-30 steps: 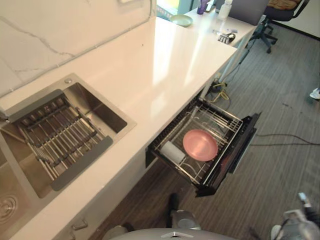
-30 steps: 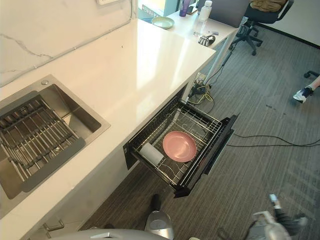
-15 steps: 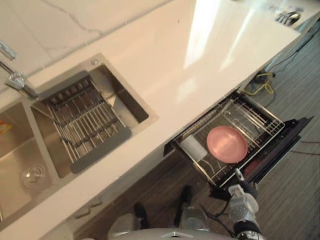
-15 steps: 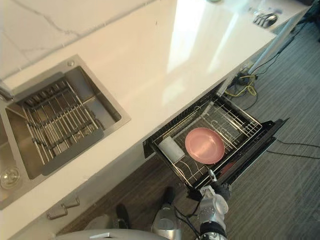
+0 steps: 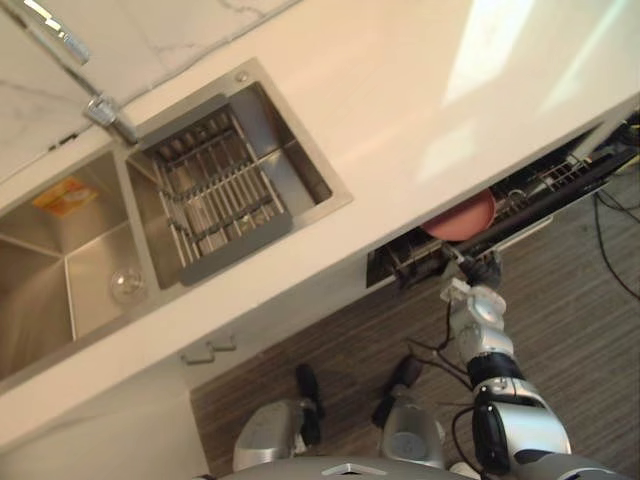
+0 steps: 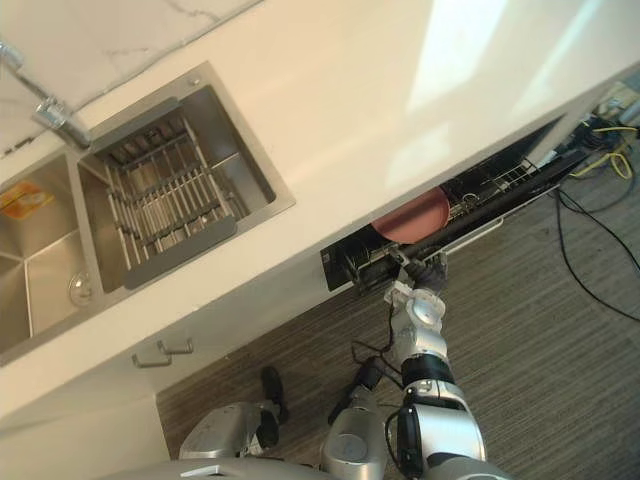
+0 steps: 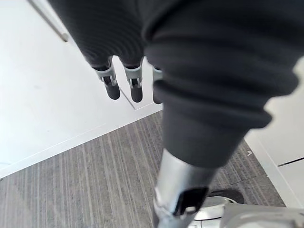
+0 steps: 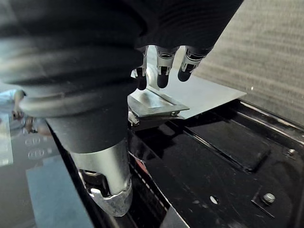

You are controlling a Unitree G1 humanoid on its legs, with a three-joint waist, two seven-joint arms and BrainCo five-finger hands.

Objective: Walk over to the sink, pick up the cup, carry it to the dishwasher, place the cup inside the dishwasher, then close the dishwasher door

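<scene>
The right hand is at the edge of the dishwasher door, which stands partly raised below the front of the desk. Its fingers are straight and apart, with nothing in them. Their dark tips point at a small metal plate on the door's black inner face; I cannot tell whether they touch it. Just past the fingers, in the slot between door and desk, the rim of a pink plate shows in the wire basket. I cannot tell whether the cup lies in that basket, as the door covers most of it. Well away from the fingers, toward the robot's left, the sink is set into the desk, with a metal drying rack in its nearer basin and a tap behind it. The left hand hangs over striped grey floor, its fingers loose, apart and holding nothing
</scene>
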